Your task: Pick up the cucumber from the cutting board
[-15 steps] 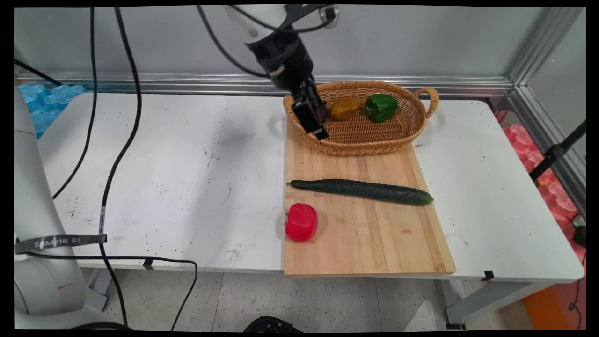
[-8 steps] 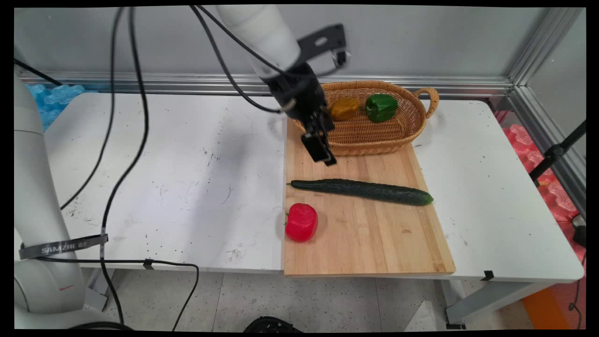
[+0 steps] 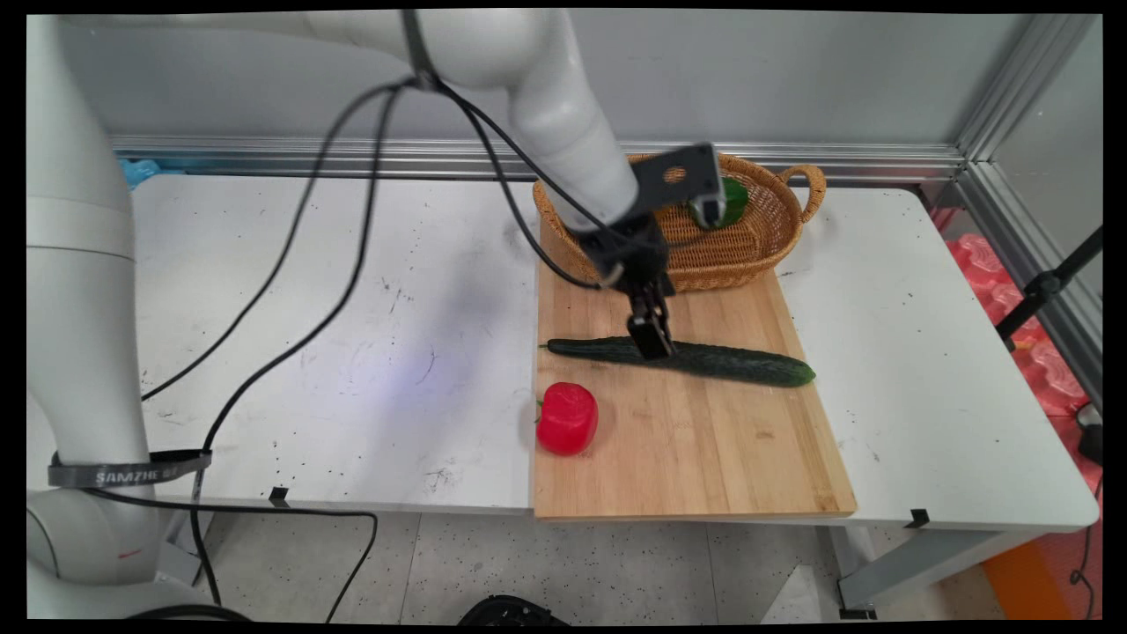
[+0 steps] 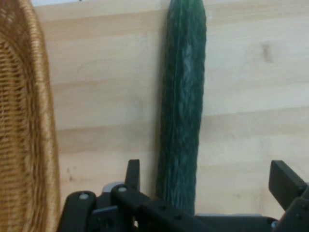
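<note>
The gripper (image 3: 652, 339) hangs low over the cucumber (image 3: 696, 359), its fingers spread. In the hand view one fingertip (image 4: 133, 173) shows on one side of the cucumber (image 4: 182, 111) and the other on the far side, well apart, so the cucumber lies below the gap between them with room to spare on one flank. Neither finger touches the skin yet; nothing is pinched.

The cucumber lies flat across the board (image 3: 687, 440), its length running roughly left to right in the main view. The fingers are lined up crosswise above it, toward its left half rather than its middle. That makes sense as a hold across the narrow girth, since the long axis is far too long for the jaws; being off centre, the long right end would likely droop if it were lifted from here.

The board sits on the table (image 3: 308, 308) at its near right part, with its front edge at the table's front edge. A red pepper (image 3: 567, 418) rests at the board's left edge, near the cucumber but not touching it. The basket (image 3: 775, 238) stands on the board's far end; a green pepper (image 3: 734, 195) shows inside it, partly hidden behind the arm's camera bracket. In the hand view the basket's woven wall (image 4: 24, 135) runs just beside the cucumber, apart from it.
</note>
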Robot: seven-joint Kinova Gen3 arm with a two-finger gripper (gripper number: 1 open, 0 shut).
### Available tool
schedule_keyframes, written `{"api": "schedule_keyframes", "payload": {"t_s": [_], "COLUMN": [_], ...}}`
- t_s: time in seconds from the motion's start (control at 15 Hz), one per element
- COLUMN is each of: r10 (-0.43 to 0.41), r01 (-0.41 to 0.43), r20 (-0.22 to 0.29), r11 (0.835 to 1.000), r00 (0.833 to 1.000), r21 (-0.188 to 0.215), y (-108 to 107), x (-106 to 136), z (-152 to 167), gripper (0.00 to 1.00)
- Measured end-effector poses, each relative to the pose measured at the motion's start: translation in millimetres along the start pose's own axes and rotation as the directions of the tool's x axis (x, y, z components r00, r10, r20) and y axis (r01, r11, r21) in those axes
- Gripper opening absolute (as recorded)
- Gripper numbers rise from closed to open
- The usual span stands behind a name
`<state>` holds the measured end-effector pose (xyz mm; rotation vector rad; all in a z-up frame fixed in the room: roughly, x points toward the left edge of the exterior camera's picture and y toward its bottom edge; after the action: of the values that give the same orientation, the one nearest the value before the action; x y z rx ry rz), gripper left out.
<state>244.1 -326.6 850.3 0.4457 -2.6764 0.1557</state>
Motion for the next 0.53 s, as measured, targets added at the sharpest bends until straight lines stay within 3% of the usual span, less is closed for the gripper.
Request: {"api": "schedule_keyframes", "payload": {"t_s": [0.53], "r10": [0.019], "r01": [-0.018], "r20": [0.052], "r11": [1.000], "r00": [0.998], "r21": [-0.004], "y": [-3], "x": [21], "z": [76], "gripper": [1.00]}}
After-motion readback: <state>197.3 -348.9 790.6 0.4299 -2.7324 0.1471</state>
